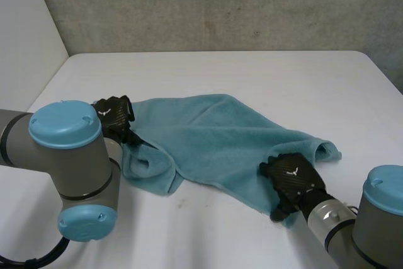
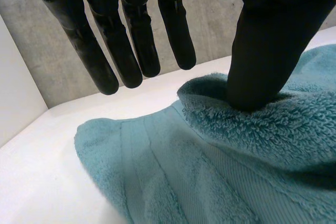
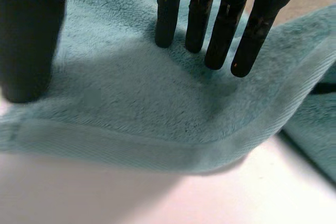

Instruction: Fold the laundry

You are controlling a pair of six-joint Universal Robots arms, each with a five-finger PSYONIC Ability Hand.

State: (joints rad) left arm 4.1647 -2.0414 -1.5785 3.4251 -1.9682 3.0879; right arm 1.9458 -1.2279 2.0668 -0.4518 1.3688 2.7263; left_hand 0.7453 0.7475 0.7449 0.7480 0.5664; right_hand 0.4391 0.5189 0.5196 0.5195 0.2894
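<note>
1. A teal towel [image 1: 214, 143] lies rumpled on the white surface [image 1: 252, 74], spread across the middle of the frame in the head view. Its left end is bunched into a rolled fold and its right end narrows to a turned-up corner.
2. The left hand [image 1: 114, 116] sits at the towel's left edge, centre left of the frame, just above the bunched fold.
3. Its own wrist view shows that hand released: the fingers [image 2: 131, 51] hang straight and clear of the cloth, while the thumb [image 2: 260, 61] presses its tip into a raised fold of terry.
4. The right hand [image 1: 293, 179] lies on the towel's near edge, lower right of the frame, close to the cloth's near corner.
5. Its wrist view shows it released too, with straight fingers [image 3: 220, 30] pointing down onto the pile and the thumb [image 3: 26, 51] set beside the hemmed border, gripping nothing.
6. A grey concrete wall [image 1: 220, 4] runs behind the surface, across the top of the frame.
</note>
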